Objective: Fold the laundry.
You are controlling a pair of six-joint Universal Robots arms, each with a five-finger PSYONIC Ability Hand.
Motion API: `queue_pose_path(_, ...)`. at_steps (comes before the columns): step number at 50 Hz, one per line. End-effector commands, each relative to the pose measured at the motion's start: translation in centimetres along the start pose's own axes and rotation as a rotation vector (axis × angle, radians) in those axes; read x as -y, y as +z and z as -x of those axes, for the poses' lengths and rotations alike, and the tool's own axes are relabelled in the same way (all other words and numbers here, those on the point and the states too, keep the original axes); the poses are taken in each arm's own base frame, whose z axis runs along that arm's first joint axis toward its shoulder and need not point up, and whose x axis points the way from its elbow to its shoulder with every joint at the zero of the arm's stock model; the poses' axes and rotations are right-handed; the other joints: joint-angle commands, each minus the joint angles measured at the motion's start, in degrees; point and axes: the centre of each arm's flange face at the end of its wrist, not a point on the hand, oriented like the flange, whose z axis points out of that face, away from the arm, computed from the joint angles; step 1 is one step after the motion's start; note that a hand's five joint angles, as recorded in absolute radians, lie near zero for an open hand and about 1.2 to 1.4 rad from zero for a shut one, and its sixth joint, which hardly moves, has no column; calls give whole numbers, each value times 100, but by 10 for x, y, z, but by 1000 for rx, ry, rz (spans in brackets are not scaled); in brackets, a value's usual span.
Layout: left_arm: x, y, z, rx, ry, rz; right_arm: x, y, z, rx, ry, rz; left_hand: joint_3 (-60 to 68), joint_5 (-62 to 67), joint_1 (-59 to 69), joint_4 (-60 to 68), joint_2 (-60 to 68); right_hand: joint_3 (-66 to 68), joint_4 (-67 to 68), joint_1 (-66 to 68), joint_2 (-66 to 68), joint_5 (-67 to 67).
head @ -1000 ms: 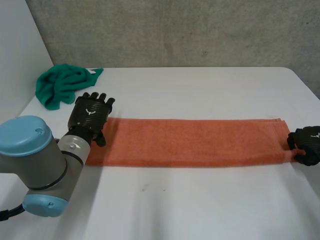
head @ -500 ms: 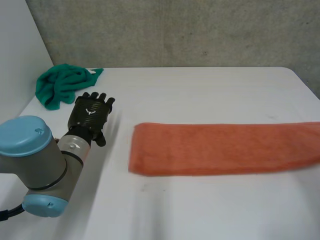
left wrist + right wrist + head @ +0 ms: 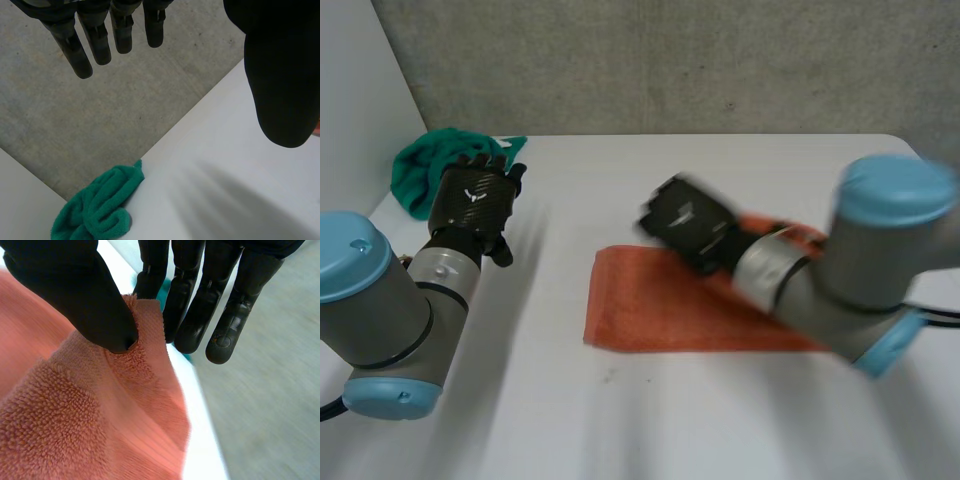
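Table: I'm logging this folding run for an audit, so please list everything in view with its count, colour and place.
towel: 1, orange, mid-table, flat at its left end, its other end raised
cloth: 1, green, bunched at the table's far left corner
table: 1, white, under everything
wall: 1, grey concrete, behind the table
arms: 2, grey with light-blue caps, one at each side
left hand: 1, black, open, above the table beside the cloth
right hand: 1, black, over the towel, thumb and fingers pinching its edge
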Motion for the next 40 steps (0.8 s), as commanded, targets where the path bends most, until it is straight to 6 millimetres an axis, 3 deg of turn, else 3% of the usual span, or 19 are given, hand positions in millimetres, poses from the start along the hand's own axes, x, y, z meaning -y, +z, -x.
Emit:
queue_pose_path(1, -1, 1, -5, -13, 0, -1, -3, 17, 80, 202, 43, -10, -210, -265, -68, -159, -170, 1240, 1183, 2428, 1288, 1335)
queue_pose_path(5, 5, 3, -5, -14, -1, -22, -3, 16, 73, 164, 72, 38, -210, -265, -68, -159, -170, -3569, -3626, -2380, -3521, -3474)
queue_pose_path(6, 7, 4, -6, -15, -2, -31, 0, 15, 66, 129, 97, 54, -210, -265, -68, -159, -170, -5480, -5537, -4292, -5432, -5385)
queue_pose_path(7, 14, 5, -8, -21, -3, -54, -1, 15, 59, 100, 124, 68, -210, -265, -68, -159, -170, -5760, -5817, -4572, -5712, -5665)
queue_pose_path(8, 18, 6, -11, -26, -4, -65, -2, 14, 53, 78, 147, 78, -210, -265, -68, -159, -170, -5760, -5817, -4572, -5712, -5665)
queue_pose_path(9, 21, 7, -14, -33, -5, -75, -9, 10, 30, 9, 220, 108, -210, -265, -68, -159, -170, -5760, -5817, -4572, -5712, -5665)
queue_pose_path(13, 34, 8, -37, -85, -9, -124, -26, -11, -22, -161, 420, 165, -210, -265, -68, -159, -170, -5760, -5817, -4572, -5712, -5665)
queue_pose_path(15, 43, 8, -52, -120, -17, -154, -33, -24, -34, -204, 498, 188, -210, -265, -68, -159, -170, -5760, -5817, -4572, -5712, -5665)
queue_pose_path(21, 46, 3, -96, -238, -44, -155, -64, -60, -27, -232, 628, 325, -210, -265, -68, -159, -170, -5760, -5817, -4572, -5712, -5665)
queue_pose_path(27, 16, 3, -129, -347, -12, -23, -105, -91, -20, -262, 582, 487, -210, -265, -68, -159, -170, -5760, -5817, -4572, -5712, -5665)
queue_pose_path(30, -2, 4, -136, -369, 2, 40, -123, -103, -20, -273, 526, 563, -210, -265, -68, -159, -170, -4763, -4820, -3574, -4715, -4668)
queue_pose_path(34, -12, 2, -138, -377, 13, 78, -137, -111, -25, -313, 456, 632, -206, -260, -63, -154, -166, -1454, -1511, -266, -1406, -1359)
queue_pose_path(35, -13, 1, -138, -377, 14, 81, -140, -113, -28, -331, 435, 652, -206, -260, -63, -154, -165, 403, 346, 1591, 451, 498)
queue_pose_path(36, -14, 0, -137, -378, 15, 87, -141, -114, -29, -337, 424, 659, -206, -260, -63, -154, -165, 1232, 1174, 2420, 1280, 1327)
queue_pose_path(40, -23, -9, -137, -398, 21, 138, -141, -113, -37, -361, 374, 675, -206, -260, -63, -154, -165, 1240, 1183, 2428, 1288, 1335)
